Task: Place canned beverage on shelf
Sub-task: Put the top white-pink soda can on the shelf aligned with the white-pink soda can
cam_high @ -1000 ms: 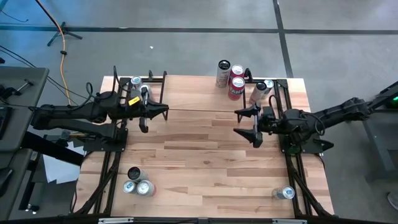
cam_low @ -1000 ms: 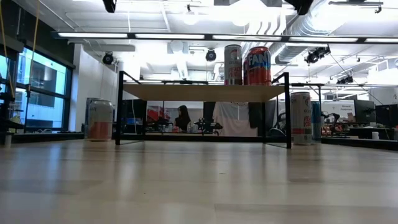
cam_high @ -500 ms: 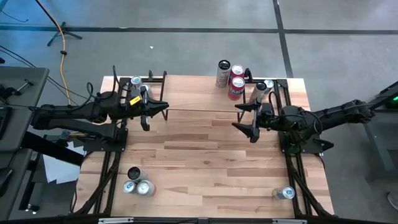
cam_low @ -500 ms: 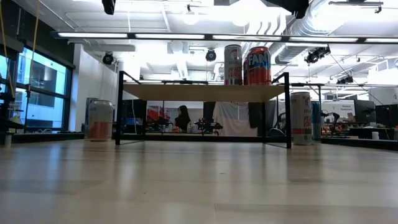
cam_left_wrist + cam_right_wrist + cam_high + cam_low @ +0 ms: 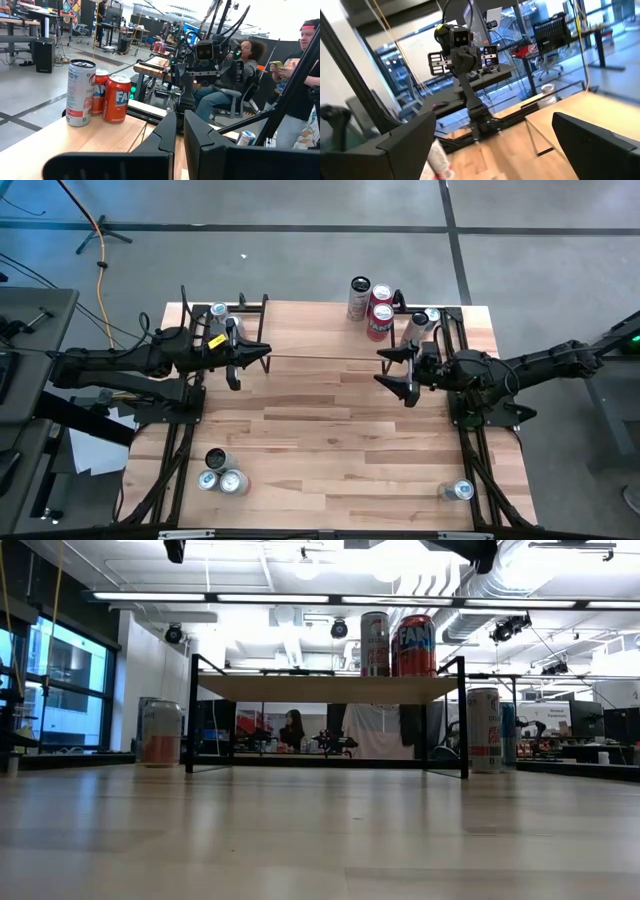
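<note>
Cans (image 5: 372,308) for the shelf already stand on it: three upright metal cylinders, one silver-grey with a round black lid, two red with white lettering, close together near the right end of the shelf (image 5: 330,688). The shelf is a thin, pale wood plank on slim black metal legs, set along the far edge of the table (image 5: 320,430), whose top is made of light wooden strips laid in a staggered pattern.

In the low view another can (image 5: 484,730), white with a red band, stands on the table just beside the shelf's right leg, and an orange-and-white can (image 5: 161,733) stands on the table to the left of the shelf's left leg. Three more cans (image 5: 221,473), seen as two round silver tops and a black one, cluster at the near left of the table, and a single one (image 5: 459,491) sits near the near right corner.

The left gripper (image 5: 236,360) hovers over the left part of the table near the shelf, its two dark, flat fingers (image 5: 167,135) pressed close together with nothing between them. The right gripper (image 5: 401,373) hangs over the right part of the table, its blocky black fingers (image 5: 590,140) spread wide and empty.

Beyond the table, a seated person (image 5: 235,75) and a standing person (image 5: 306,75) show in the left wrist view.
</note>
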Tool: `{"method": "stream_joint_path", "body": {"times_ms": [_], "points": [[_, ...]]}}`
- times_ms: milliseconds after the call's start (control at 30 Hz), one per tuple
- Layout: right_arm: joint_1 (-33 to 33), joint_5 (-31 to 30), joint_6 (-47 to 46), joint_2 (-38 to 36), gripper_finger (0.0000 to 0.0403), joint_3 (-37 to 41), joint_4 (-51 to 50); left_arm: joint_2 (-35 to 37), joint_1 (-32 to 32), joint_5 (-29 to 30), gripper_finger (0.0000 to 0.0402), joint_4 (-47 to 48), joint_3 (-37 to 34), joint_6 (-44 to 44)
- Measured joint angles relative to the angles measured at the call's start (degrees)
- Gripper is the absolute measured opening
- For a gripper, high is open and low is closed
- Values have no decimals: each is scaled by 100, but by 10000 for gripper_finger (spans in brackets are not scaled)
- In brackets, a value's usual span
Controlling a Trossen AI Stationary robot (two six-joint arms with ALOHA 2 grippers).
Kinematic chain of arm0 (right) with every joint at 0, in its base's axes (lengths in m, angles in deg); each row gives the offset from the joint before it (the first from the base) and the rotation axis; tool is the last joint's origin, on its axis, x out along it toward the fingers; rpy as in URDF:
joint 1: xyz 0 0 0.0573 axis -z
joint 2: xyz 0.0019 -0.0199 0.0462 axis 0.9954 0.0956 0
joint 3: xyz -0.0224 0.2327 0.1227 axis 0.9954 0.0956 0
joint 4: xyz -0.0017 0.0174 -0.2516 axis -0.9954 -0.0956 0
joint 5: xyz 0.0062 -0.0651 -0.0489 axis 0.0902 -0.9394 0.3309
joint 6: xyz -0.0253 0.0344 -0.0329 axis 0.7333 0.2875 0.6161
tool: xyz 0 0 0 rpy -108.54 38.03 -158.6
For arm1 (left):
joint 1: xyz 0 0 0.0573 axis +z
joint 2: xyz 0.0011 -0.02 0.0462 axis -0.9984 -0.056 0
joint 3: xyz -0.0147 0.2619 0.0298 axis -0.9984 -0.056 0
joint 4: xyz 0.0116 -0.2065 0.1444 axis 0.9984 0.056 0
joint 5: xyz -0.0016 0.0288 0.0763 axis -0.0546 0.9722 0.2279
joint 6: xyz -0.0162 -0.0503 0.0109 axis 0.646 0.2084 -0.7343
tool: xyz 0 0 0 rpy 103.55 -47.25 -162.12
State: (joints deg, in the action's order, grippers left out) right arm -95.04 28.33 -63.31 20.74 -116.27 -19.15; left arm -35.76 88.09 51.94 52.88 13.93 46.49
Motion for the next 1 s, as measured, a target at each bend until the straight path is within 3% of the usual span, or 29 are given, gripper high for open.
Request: {"method": "stream_joint_path", "body": {"times_ms": [167,800,1000], "points": [[0,0,-367,0,385,0,-1,0,0,32,0,-2,2,0],[4,-407,-357,0,382,0,-3,0,2,42,0,-4,2,0],[4,-377,-290,0,324,0,-3,0,1,42,0,-3,2,0]]}}
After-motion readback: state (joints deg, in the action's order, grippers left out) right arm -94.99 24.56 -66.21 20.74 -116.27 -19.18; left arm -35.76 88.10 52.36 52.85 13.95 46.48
